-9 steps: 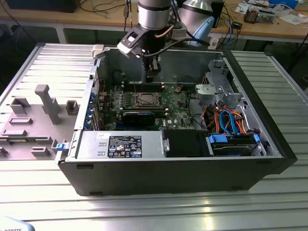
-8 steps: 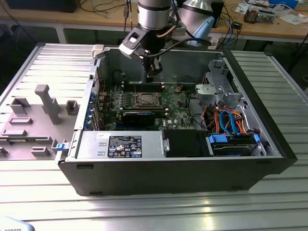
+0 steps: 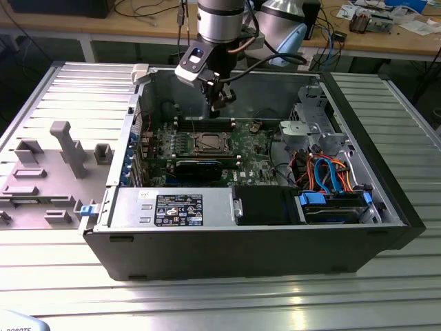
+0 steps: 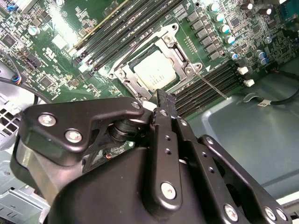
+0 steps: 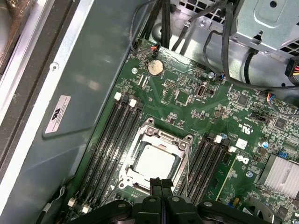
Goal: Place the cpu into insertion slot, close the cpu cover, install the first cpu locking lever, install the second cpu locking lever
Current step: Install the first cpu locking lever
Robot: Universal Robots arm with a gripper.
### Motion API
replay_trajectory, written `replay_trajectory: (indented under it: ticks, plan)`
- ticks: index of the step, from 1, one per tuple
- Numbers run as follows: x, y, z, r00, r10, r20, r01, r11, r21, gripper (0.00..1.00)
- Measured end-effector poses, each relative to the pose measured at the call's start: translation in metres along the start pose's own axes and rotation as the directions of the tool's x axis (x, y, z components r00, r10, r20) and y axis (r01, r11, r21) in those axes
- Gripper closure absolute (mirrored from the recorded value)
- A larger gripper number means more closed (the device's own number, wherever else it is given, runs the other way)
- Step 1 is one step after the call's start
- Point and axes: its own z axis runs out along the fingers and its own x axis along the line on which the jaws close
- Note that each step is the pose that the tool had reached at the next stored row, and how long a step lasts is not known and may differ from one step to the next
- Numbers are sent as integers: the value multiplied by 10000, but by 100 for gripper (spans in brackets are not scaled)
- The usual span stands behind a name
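The gripper [image 5: 161, 181] hangs well above the insertion slot [image 5: 125, 176], its fingers pressed together with nothing between them. The cpu [image 5: 153, 162] lies flat in that slot on the green board [image 5: 187, 98], and the cpu cover [image 5: 164, 136] is down around its silver top. In the second wrist view a thin lever [image 4: 212, 86] slants out from the slot's corner across the black memory slots [image 4: 210, 84].
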Motion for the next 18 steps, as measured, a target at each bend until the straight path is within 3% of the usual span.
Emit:
replay_trajectory:
  ticks: [12, 18]
  plan:
    - [0, 0, 0, 10000, -32, 0, 32, 10000, 0, 89]
    - [0, 0, 0, 9989, -460, 2, 460, 9989, 2, 89]
